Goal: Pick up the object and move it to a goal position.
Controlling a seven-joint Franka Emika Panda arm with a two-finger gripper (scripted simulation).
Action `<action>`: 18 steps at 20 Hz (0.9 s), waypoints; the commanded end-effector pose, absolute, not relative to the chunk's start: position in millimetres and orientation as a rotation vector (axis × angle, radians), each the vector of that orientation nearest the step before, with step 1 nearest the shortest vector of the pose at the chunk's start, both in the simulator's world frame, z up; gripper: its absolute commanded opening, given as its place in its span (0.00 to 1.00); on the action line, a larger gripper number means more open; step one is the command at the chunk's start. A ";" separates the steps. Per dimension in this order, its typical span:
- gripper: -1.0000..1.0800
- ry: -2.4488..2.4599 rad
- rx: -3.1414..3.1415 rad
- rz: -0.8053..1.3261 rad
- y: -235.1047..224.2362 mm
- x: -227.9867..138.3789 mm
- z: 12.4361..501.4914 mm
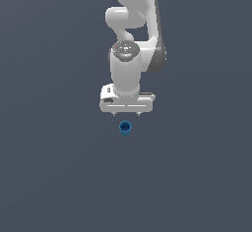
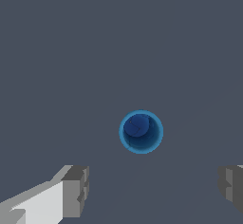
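tool (image 1: 126, 113) spread wide, clear of object (image 1: 125, 127)

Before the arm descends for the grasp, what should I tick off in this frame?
1. Gripper open: ok, fingers set wide apart.
2. Small blue hollow-topped cylinder upright: ok, opening faces the wrist camera.
3. Cylinder between the fingers: not ok, it sits outside the line joining them.
4. Nothing held: ok.
5. Height above the cylinder: cannot tell.
6. Goal position marked: not ok, none visible.
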State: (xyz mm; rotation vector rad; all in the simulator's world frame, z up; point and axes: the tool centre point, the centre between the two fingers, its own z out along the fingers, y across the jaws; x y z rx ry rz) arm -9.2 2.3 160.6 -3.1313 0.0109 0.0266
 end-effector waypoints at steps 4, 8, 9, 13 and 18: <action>0.96 0.003 -3.125 0.028 5.6 -9.2 161.6; 0.96 -0.025 -3.104 0.032 17.1 -9.4 165.1; 0.96 -0.029 -3.101 0.033 18.8 -9.5 165.6; 0.96 -0.029 -3.101 0.033 18.8 -9.4 165.5; 0.96 -0.054 -3.106 0.029 16.1 -8.2 156.4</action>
